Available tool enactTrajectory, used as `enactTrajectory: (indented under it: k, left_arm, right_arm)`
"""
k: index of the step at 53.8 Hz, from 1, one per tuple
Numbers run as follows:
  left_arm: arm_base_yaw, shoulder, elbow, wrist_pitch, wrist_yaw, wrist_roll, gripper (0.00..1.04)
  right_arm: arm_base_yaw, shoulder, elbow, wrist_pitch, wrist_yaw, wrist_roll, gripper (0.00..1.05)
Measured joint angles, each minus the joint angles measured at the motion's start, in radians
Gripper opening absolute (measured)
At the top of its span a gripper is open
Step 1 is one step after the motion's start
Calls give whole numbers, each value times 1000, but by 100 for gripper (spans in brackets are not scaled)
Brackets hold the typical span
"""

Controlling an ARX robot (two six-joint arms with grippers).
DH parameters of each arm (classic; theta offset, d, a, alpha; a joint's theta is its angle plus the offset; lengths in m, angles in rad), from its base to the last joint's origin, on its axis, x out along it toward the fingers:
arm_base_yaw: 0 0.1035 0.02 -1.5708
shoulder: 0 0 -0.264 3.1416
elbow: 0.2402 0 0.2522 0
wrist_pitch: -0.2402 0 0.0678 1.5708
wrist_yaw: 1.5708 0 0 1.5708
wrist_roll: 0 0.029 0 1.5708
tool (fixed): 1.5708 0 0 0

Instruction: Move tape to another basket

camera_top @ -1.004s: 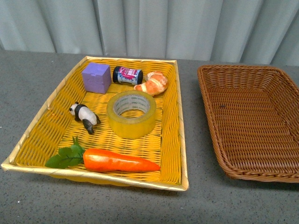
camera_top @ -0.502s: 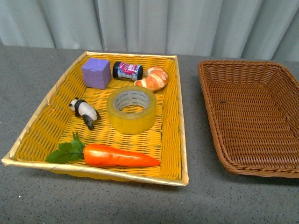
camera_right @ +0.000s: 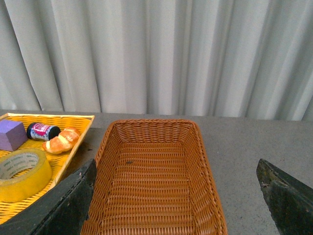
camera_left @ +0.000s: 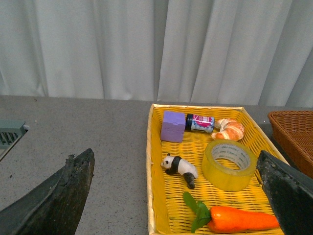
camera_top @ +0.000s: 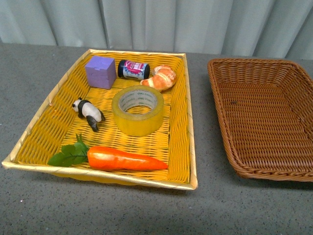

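The tape [camera_top: 138, 109], a wide yellowish roll with a white printed core, lies flat in the middle of the bright yellow tray [camera_top: 190, 147]. It also shows in the left wrist view [camera_left: 228, 164] and at the edge of the right wrist view [camera_right: 20, 174]. The brown wicker basket [camera_top: 222, 112] stands empty to the right of the tray, and stands in the middle of the right wrist view [camera_right: 151, 186]. My left gripper [camera_left: 176, 196] is open, well above and short of the tray. My right gripper [camera_right: 176, 196] is open, well above and short of the basket. Neither arm shows in the front view.
In the yellow tray lie a purple cube [camera_top: 100, 71], a small dark jar [camera_top: 133, 69], a croissant [camera_top: 160, 78], a toy panda [camera_top: 88, 112] and a carrot [camera_top: 122, 159] with leaves. Grey tabletop [camera_top: 146, 210] surrounds both containers. A curtain hangs behind.
Everything in the front view has shifted slightly upward in the picture, as the camera's aim changed. No object has moved within the tray or basket.
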Motion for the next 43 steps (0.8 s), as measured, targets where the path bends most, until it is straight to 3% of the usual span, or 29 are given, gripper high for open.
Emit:
enactTrajectory:
  k: [43]
  left_arm:
    - [0,0,0,0,0,0,98]
  right_arm:
    - [0,0,0,0,0,0,96]
